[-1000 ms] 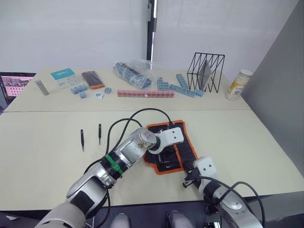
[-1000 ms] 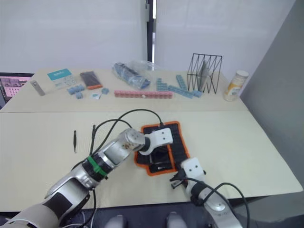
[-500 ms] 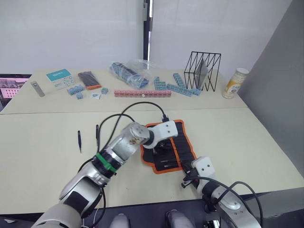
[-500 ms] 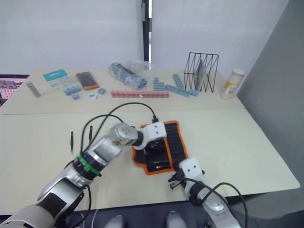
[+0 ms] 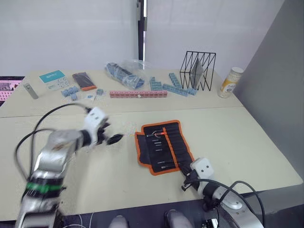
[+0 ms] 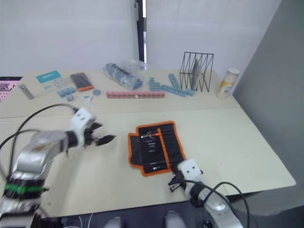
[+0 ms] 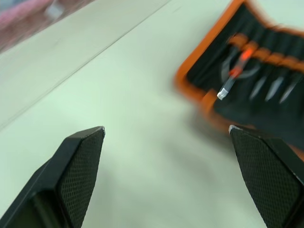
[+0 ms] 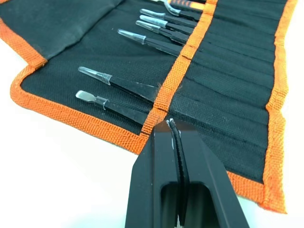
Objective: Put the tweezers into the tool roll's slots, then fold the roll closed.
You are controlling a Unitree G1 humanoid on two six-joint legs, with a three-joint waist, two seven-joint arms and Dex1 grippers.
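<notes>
I'm seeing the tool roll lying unfolded near the bench's front edge, my left claw hovering released beside it, right claw clenched empty.

1 tool roll lies open on the counter. At the back: 1 black wire rack, 1 bottle, 1 clear bag, 1 long pink strip, 1 white-and-teal box.
</notes>
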